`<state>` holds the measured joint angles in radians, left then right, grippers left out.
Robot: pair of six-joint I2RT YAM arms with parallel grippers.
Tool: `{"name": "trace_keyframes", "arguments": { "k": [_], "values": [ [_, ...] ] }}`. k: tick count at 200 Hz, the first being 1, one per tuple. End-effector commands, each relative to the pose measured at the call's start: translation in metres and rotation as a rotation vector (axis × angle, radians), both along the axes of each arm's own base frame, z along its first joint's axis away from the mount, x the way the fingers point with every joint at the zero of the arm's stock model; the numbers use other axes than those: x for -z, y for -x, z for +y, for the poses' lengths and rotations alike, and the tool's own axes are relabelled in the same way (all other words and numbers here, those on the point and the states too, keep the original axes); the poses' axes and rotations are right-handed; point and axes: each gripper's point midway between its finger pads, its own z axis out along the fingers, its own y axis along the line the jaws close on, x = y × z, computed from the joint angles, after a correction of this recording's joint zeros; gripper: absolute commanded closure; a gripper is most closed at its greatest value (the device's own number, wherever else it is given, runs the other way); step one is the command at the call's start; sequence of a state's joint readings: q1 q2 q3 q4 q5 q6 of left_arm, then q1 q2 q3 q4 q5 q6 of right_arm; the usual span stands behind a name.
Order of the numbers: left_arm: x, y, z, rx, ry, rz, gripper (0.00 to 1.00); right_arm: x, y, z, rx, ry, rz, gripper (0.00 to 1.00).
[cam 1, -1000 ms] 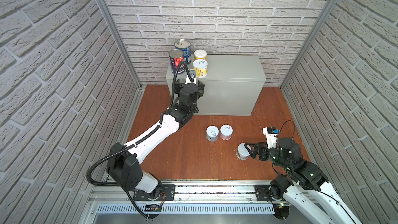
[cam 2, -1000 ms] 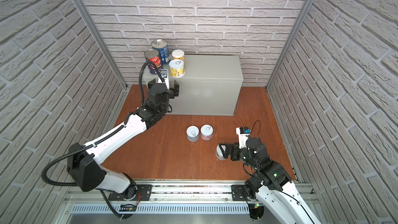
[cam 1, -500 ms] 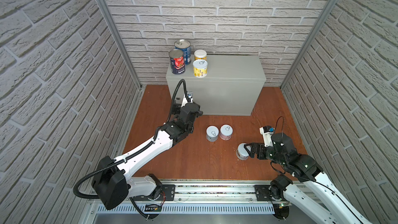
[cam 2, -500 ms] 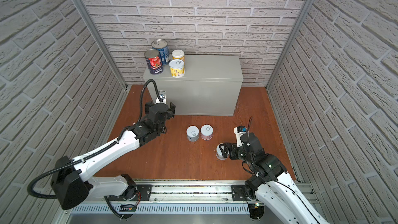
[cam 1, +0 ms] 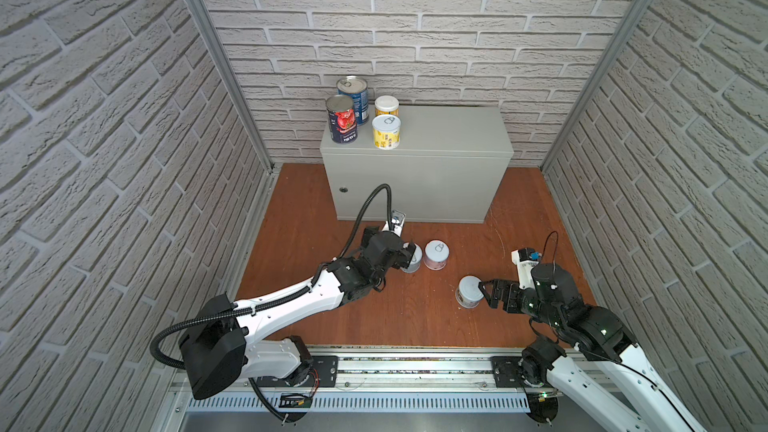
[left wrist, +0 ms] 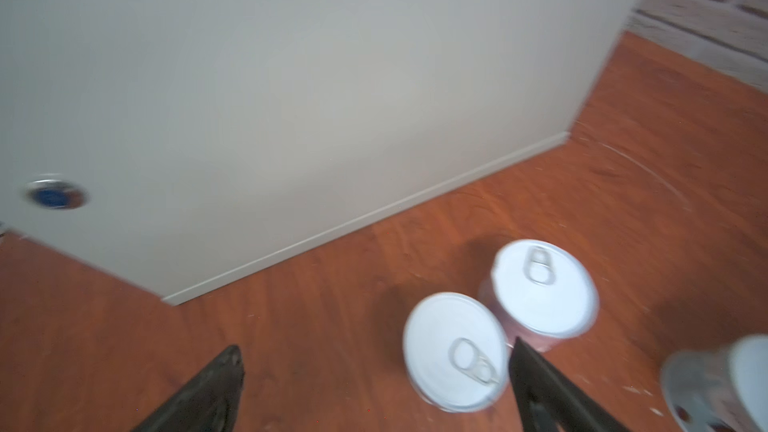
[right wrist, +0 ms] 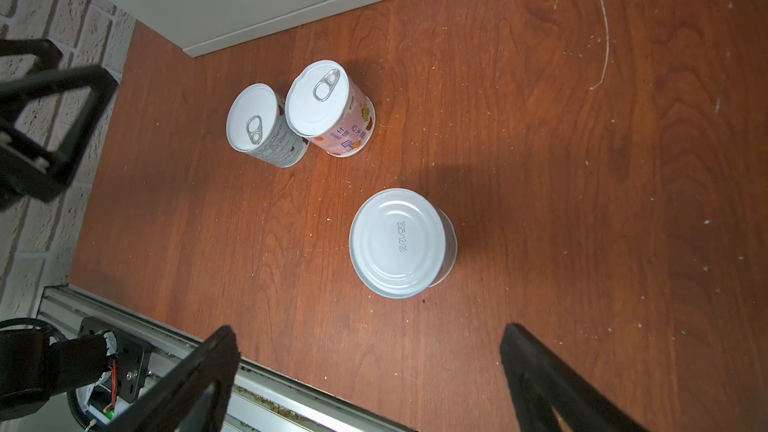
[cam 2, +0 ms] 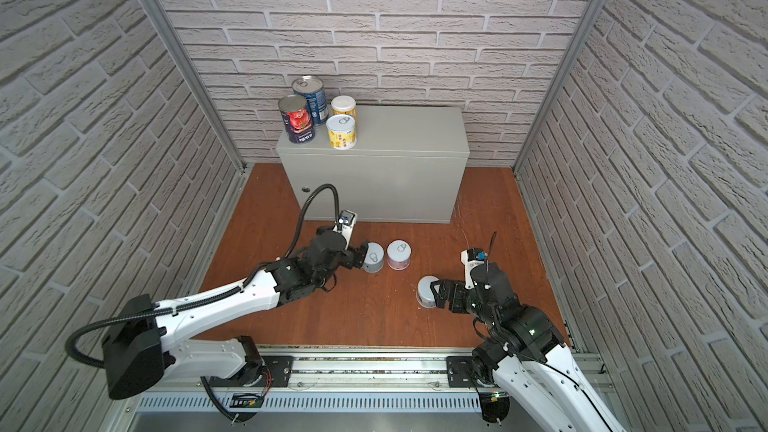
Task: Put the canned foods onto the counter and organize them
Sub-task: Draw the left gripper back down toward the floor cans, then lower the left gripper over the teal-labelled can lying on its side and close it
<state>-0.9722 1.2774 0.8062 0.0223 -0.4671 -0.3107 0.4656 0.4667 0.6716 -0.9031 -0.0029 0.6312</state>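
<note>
**Can and claw positions: four cans on tabletop, three on floor**

1. Tabletop (cam 1: 449, 130): the flat top of the grey cabinet. Four cans stand upright, grouped at its left end. The tomato can (cam 1: 343, 120) stands at the front left with the blue can (cam 1: 355, 97) behind it. The front yellow can (cam 1: 386, 131) stands just beside the tomato can, with the rear yellow can (cam 1: 387, 105) behind it. The rest of the top is bare.

2. Left claw (cam 2: 360, 257): well above the wooden floor (cam 1: 332, 209) in front of the cabinet, jaws spread wide and holding nothing. In the left wrist view the pale-blue can (left wrist: 455, 351) stands upright well beyond and below the fingertips, off centre and lined up near one finger (left wrist: 536, 376).

3. Pink can (cam 1: 436, 254): upright on the floor, just beside the pale-blue can on the side away from the left claw and outside its jaws.

4. Inverted can (right wrist: 397, 243): on the floor, apart from the other two, with its printed date code facing up.

5. Right claw (cam 2: 436, 295): jaws spread wide and holding nothing. In the right wrist view the inverted can sits centred ahead of the fingertips (right wrist: 216, 351), not yet between them. In both top views the claw overlaps this can but is still above and short of it.
</note>
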Motion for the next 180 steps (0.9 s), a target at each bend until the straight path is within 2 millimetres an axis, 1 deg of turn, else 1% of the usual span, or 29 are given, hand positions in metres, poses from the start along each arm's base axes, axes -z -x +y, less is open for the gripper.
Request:
{"name": "trace_keyframes", "arguments": {
  "k": [1,25,43,66,80,106,126,150,161,180],
  "values": [
    [0.001,0.024,-0.040,0.187,0.100,0.016,0.02,-0.011,-0.001,-0.007,0.067,-0.028,-0.028,0.01],
    [0.007,0.041,-0.065,0.294,0.205,0.059,0.02,-0.009,0.003,-0.016,0.111,-0.020,-0.022,0.01],
    [0.014,0.044,-0.078,0.312,0.213,0.076,0.02,-0.006,0.008,-0.022,0.133,-0.016,-0.024,0.01],
    [0.027,0.048,-0.099,0.358,0.195,0.109,0.02,-0.003,0.013,-0.026,0.161,-0.039,-0.031,0.01],
    [0.033,0.052,-0.111,0.384,0.188,0.117,0.02,-0.005,0.016,-0.028,0.182,-0.062,-0.041,0.01],
    [0.043,0.056,-0.132,0.414,0.227,0.170,0.02,-0.010,0.019,-0.031,0.202,-0.094,-0.066,0.01],
    [0.051,0.060,-0.145,0.432,0.253,0.218,0.02,-0.014,0.020,-0.029,0.184,-0.114,-0.088,0.01],
    [0.062,0.065,-0.159,0.457,0.269,0.257,0.02,-0.012,0.021,-0.033,0.197,-0.087,-0.082,0.01],
    [0.068,0.069,-0.166,0.473,0.263,0.273,0.02,-0.013,0.021,-0.031,0.184,-0.088,-0.085,0.01],
    [0.075,0.070,-0.172,0.480,0.248,0.286,0.02,-0.014,0.021,-0.034,0.188,-0.074,-0.086,0.01]
  ]
}}
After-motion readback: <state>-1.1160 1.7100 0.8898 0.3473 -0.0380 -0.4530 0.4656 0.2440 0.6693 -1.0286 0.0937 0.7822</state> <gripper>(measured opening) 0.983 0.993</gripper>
